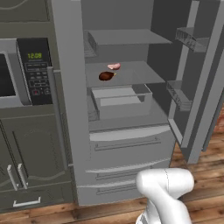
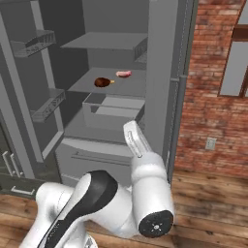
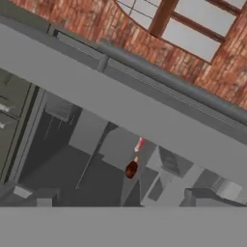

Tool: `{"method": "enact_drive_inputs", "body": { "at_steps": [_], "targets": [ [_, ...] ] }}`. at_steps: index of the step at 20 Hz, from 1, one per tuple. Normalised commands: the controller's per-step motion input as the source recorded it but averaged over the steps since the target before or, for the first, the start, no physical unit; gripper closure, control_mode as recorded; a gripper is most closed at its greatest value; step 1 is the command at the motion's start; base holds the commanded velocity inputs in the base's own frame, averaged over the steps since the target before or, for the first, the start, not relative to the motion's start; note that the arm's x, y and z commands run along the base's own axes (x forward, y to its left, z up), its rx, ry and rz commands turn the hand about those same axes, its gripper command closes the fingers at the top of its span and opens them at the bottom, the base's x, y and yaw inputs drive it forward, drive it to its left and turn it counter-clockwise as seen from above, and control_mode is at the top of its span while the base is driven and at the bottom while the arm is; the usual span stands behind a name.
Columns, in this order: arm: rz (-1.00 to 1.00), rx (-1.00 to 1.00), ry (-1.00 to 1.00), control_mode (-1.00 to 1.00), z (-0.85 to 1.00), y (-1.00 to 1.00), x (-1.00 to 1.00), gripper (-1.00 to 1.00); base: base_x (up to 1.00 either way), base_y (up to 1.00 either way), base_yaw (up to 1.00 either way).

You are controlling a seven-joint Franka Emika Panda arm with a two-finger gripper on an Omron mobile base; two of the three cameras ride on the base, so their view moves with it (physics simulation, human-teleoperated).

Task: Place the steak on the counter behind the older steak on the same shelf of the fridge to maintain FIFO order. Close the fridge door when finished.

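Left base view: fridge [image 1: 122,144] stands with its door [image 1: 205,87] swung wide, and both meats sit on the same middle shelf [image 1: 135,74], above the grey box drawer [image 1: 120,103]. Steak [image 1: 113,66] lies toward the back wall, older steak [image 1: 106,76] just in front of it near the shelf's front edge, close but whether they touch I can't tell at this size. That ordering makes sense for FIFO: older piece at the front gets taken first, newer one is parked behind. Right base view agrees: steak [image 2: 123,74] deeper in, older steak [image 2: 101,82] nearer the opening. Hand view, rolled, shows the same pair, older steak [image 3: 131,169] and steak [image 3: 140,143]. Look of the steak: small pale pink slab, lighter fatty rim, lying flat; clearly paler than the dark reddish-brown one beside it. Arm is folded low, well away from the shelf; the tool's jaws stand fully apart with nothing in them, consistent with the meat resting on the shelf on its own. My read: placement looks done, door closing not yet done. Next move likely needs the arm out to the door's outer edge to swing it shut.
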Motion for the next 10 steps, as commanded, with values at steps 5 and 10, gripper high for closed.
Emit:
{"method": "enact_drive_inputs", "body": {
  "at_steps": [5, 10],
  "targets": [
    [0.20, 0.16, -0.03, -1.00, -0.45, -0.78, 0.83, -1.00, 0.00, 0.00, 0.00],
    [0.20, 0.17, -0.04, -1.00, -0.36, -0.81, 0.82, -1.00, 0.00, 0.00, 0.00]
  ]
}}
